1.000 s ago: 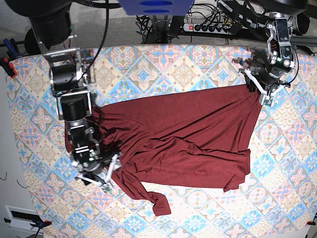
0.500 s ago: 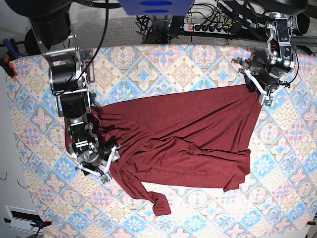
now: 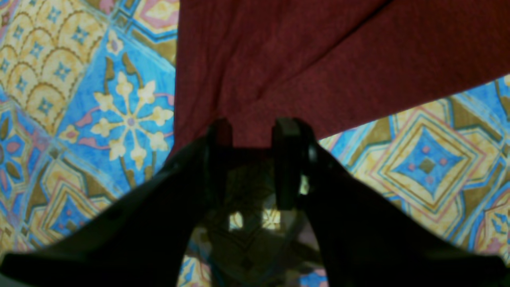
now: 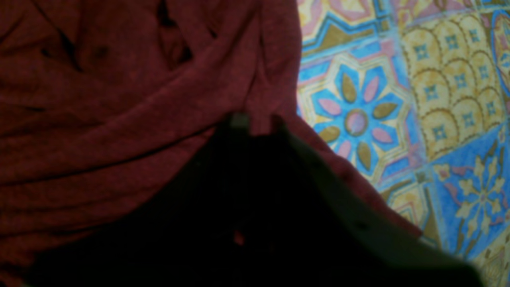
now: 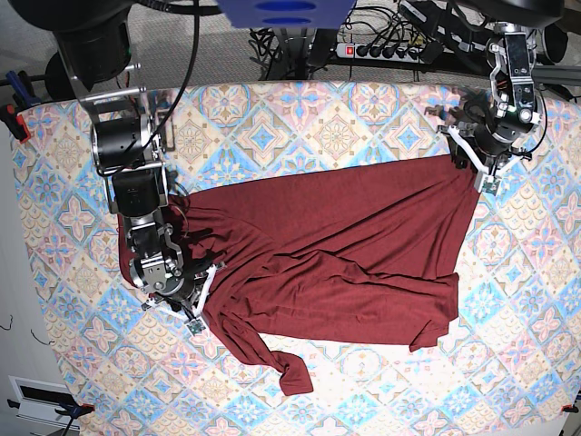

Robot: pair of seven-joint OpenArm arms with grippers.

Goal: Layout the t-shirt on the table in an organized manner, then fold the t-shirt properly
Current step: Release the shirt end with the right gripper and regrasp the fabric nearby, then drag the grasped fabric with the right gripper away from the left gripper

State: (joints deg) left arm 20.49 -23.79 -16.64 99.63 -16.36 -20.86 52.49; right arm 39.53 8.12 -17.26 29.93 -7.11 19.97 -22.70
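Note:
The dark maroon t-shirt (image 5: 345, 236) lies spread but creased across the patterned table (image 5: 300, 118), with one long sleeve (image 5: 281, 368) trailing toward the near edge. My left gripper (image 5: 481, 177) at the far right hovers over the shirt's corner; in the left wrist view its fingers (image 3: 287, 139) stand a little apart with the t-shirt (image 3: 318, 59) corner lying loose below the gripper (image 3: 253, 135). My right gripper (image 5: 200, 300) sits on the bunched left edge. In the right wrist view this gripper (image 4: 257, 119) is closing on a fold of the t-shirt (image 4: 119, 119).
A power strip (image 5: 372, 47) and cables lie beyond the table's left edge. Bare patterned table (image 4: 378, 99) shows left of the right gripper, and more bare table (image 3: 119, 99) on both sides of the left one. The tabletop is rounded at its corners.
My right gripper slid a little toward the far side along the shirt's left edge, and its wide-open jaws have nearly closed on the fabric. The left arm has not moved.

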